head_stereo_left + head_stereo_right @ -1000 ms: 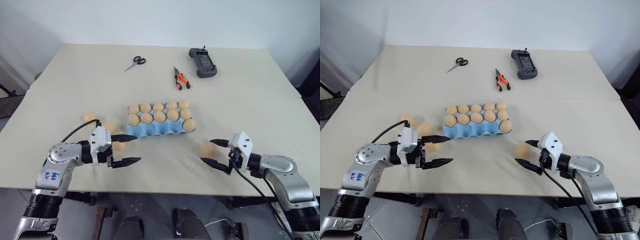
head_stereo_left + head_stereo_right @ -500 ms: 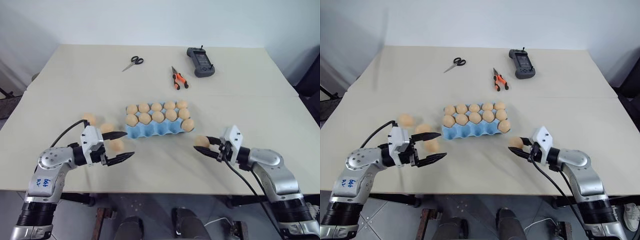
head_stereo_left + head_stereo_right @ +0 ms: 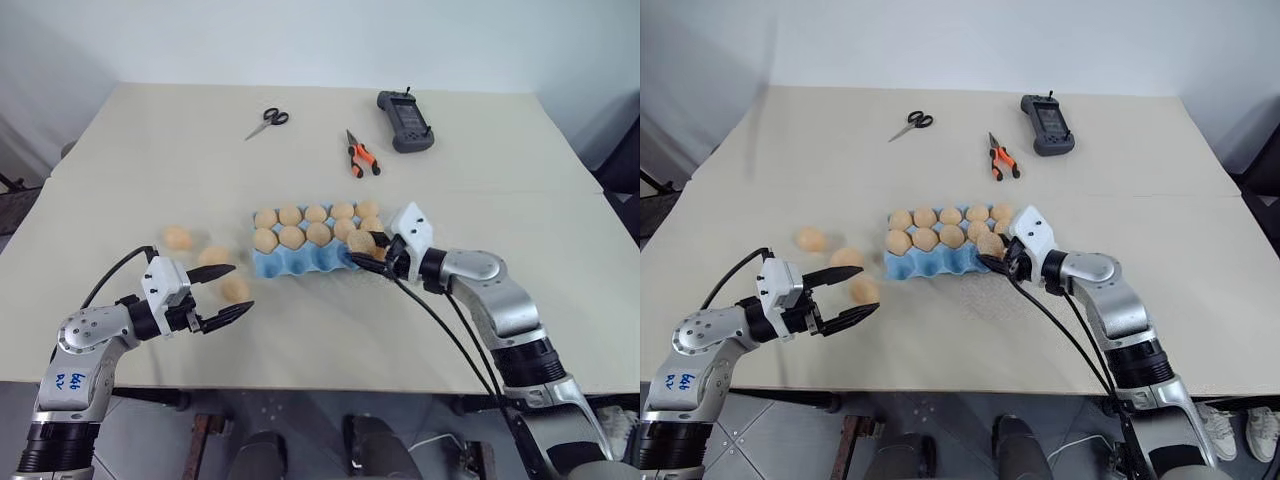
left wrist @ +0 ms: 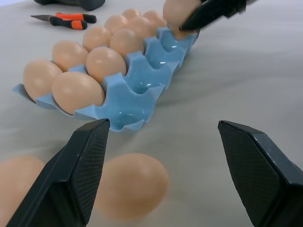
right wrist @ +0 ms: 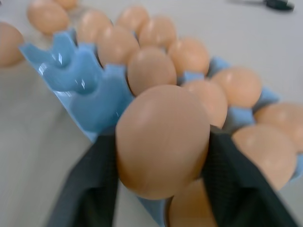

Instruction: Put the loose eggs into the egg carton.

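Note:
The light blue egg carton (image 3: 300,262) lies mid-table, its two back rows full of eggs and several front cups bare. My right gripper (image 3: 362,248) is shut on a loose egg (image 3: 358,240), held just above the front row near the carton's right end; the right wrist view has this egg (image 5: 163,139) pinched between both fingers (image 5: 90,189). Three more loose eggs (image 3: 177,237) (image 3: 212,255) (image 3: 235,288) lie on the table left of the carton. My left gripper (image 3: 243,286) stands open and level above the nearest of them (image 4: 130,184), not touching it.
Scissors (image 3: 267,121), orange-handled pliers (image 3: 360,157) and a black handheld controller (image 3: 405,122) lie at the far side of the table. The table's front edge runs just under both arms.
My right gripper shut on the egg lying right of the carton, lifted it and carried it left to the carton's front right end. The left arm drifted slightly left, still open.

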Tool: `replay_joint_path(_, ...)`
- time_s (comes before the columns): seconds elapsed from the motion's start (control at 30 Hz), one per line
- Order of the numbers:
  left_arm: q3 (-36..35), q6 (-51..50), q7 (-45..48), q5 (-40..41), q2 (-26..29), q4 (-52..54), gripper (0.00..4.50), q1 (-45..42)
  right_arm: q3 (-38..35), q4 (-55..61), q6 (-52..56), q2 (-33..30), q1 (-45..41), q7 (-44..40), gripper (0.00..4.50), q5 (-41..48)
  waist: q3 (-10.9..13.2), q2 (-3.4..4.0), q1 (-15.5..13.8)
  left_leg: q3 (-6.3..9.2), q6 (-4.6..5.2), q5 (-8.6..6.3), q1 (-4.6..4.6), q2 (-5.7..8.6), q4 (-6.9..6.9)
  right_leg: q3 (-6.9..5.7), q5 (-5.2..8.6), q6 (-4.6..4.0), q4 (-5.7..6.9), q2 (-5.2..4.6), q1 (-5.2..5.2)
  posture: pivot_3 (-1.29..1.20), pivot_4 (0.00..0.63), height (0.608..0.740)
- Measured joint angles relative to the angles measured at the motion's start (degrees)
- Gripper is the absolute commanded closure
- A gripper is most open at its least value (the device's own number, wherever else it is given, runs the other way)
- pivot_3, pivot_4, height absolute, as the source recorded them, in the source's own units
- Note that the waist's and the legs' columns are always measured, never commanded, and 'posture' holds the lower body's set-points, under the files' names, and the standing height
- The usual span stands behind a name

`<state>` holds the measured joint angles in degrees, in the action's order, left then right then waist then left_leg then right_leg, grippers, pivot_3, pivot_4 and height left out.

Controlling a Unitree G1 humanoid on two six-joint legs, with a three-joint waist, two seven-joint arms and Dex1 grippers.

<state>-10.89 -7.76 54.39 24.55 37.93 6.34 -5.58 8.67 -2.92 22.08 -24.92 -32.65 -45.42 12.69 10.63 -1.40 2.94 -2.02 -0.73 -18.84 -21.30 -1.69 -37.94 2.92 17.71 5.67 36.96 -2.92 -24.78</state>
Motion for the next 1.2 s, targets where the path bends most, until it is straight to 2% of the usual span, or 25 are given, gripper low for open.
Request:
replay_joint_path(0.1, 0.02, -0.37, -0.16, 0.02, -0.01, 0.07, 0.60, 0.02, -0.02, -0.01, 0.27, 1.03, -0.70, 0.09, 0.15, 0.00, 0.00, 0.00, 0.13, -0.04, -0.01, 0.00, -0.06, -0.03, -0.02, -0.08, 0.00, 0.01, 0.04, 0.02, -0.11, 0.00, 0.150, 0.740)
replay_joint_path(0.13, 0.02, -0.42, -0.21, 0.03, -0.01, 0.10, 0.60, 0.03, -0.06, 0.11, 0.43, 1.03, -0.70, 0.10, 0.03, 0.00, 0.00, 0.00, 0.17, -0.05, 0.00, 0.00, -0.06, -0.03, -0.02, -0.08, 0.00, 0.01, 0.03, 0.02, -0.10, 0.00, 0.150, 0.740)
replay_joint_path(0.3, -0.69, -1.27, -1.48, 0.20, -0.01, 0.66, 0.60, 0.92, -0.72, 5.25, 0.62, -0.66, 1.50, -0.97, 0.03, 1.09, 0.00, 0.00, 0.12, -0.07, 0.05, -0.03, -0.07, -0.04, -0.02, -0.13, 0.00, 0.01, 0.00, 0.01, -0.07, 0.00, 0.150, 0.740)
replay_joint_path(0.53, -7.05, -2.09, -6.03, 0.32, 0.02, 2.02, 0.60, 4.50, -8.56, 10.72, -6.50, -6.14, 11.10, -8.79, 0.03, 7.28, 0.00, 0.00, -0.23, -0.02, 0.10, -0.06, 0.06, -0.03, -0.02, -0.30, 0.00, 0.01, -0.24, -0.06, 0.20, 0.00, 0.150, 0.740)
replay_joint_path(0.57, -8.14, -2.23, -6.46, 0.50, 0.01, 2.16, 0.25, 5.70, -9.79, 10.90, -8.07, -7.01, 12.73, -10.40, 0.00, 8.28, 0.00, 0.00, -0.18, -0.04, 0.11, -0.06, 0.08, -0.03, -0.02, -0.32, 0.00, 0.01, -0.34, -0.06, 0.21, 0.00, 0.150, 0.740)
replay_joint_path(0.63, -10.78, -2.31, -7.53, 0.86, -0.05, 3.10, 0.02, 9.40, -12.00, 10.95, -10.22, -9.69, 16.38, -13.91, 0.00, 9.73, 0.00, 0.00, 0.03, -0.07, 0.13, -0.07, 0.11, -0.04, -0.01, -0.33, 0.00, 0.01, -0.40, -0.10, 0.24, 0.00, 0.150, 0.740)
replay_joint_path(0.83, -14.98, -2.64, -9.27, 1.97, -1.57, 5.65, 0.02, 16.76, -14.29, 9.61, -13.34, -11.12, 19.07, -18.30, 0.00, 12.01, 0.00, 0.00, 0.11, -0.09, 0.13, 0.00, 0.24, -0.01, -0.02, -0.43, -0.01, -0.03, -0.34, -0.22, 0.32, 0.00, 0.150, 0.740)
replay_joint_path(1.03, -14.87, -2.84, -10.39, 2.22, -3.02, 7.51, 0.02, 18.85, -14.33, 7.14, -15.69, -11.36, 20.68, -20.12, 0.00, 11.88, 0.00, 0.00, -0.38, -0.10, 0.20, 0.09, 0.25, 0.12, -0.09, -0.84, -0.05, -0.11, -0.36, -0.58, 0.38, 0.00, 0.150, 0.740)
replay_joint_path(1.2, -9.67, -3.70, -11.46, 1.65, -3.57, 9.26, 0.02, 15.38, -14.21, 6.99, -15.93, -11.82, 20.78, -20.65, 0.00, 11.73, 0.00, 0.00, -1.20, -0.08, 0.20, 0.09, 0.24, 0.12, -0.09, -0.95, -0.07, -0.12, -0.35, -0.59, 0.37, 0.00, 0.150, 0.740)
